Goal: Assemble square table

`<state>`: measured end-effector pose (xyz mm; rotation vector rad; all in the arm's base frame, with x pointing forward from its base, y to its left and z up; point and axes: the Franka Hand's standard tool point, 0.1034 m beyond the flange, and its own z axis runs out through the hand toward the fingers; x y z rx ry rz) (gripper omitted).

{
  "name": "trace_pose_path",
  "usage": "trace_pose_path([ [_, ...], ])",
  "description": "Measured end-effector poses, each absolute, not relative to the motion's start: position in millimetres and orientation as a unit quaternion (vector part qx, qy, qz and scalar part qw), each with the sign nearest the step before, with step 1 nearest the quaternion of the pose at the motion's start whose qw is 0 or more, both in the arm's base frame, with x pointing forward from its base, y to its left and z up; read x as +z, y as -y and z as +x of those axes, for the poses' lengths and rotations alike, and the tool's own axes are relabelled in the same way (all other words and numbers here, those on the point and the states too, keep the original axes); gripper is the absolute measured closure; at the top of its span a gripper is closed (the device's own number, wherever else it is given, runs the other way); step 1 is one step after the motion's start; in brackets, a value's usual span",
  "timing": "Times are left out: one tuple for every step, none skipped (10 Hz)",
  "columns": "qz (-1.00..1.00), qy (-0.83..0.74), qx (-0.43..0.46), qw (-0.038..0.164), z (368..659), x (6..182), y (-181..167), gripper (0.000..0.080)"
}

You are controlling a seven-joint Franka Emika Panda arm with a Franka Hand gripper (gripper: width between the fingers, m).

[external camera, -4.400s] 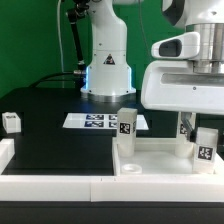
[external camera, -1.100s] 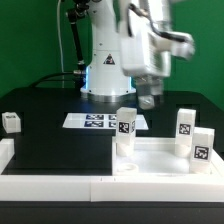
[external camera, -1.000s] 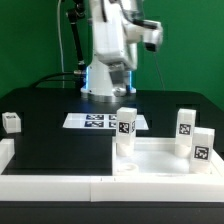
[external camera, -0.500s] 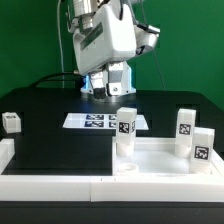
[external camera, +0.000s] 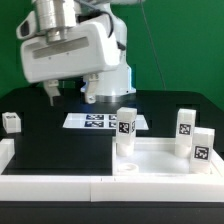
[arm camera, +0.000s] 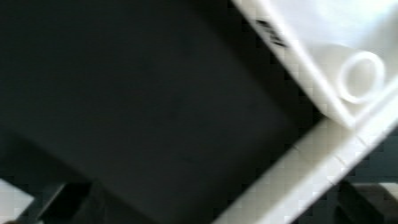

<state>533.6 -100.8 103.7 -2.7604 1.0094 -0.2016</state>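
Smooth white plastic tabletop [external camera: 160,158], matt black worktop [external camera: 55,135]

The exterior view is evenly and brightly lit, with little glare on the matte black tabletop [external camera: 60,140]. The white square table [external camera: 160,160] and its legs stay sharp with readable tags, while the arm's big white housing in the upper left of the frame is soft with blur. The wrist view is dimmer, smeared throughout, its white edges bleeding into the dark surface.
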Motion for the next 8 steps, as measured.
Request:
trace_pose_path([
  [-0.939,-0.325,-0.061,0.094,527,98.5,114,0.0151],
  [-0.953,-0.284,-0.073,0.081,523,95.4,122,0.0151],
  [-0.961,-0.255,-0.073,0.076,522,95.3,122,0.0151],
  [-0.968,-0.228,-0.074,0.072,522,95.4,123,0.0151],
  [-0.977,-0.187,-0.076,0.066,522,95.2,124,0.0151],
  [-0.984,-0.148,-0.076,0.06,522,95.2,125,0.0151],
  [-0.989,-0.114,-0.071,0.056,518,93.2,128,0.0151],
  [-0.996,-0.061,-0.036,0.049,501,83.1,137,0.0151],
])
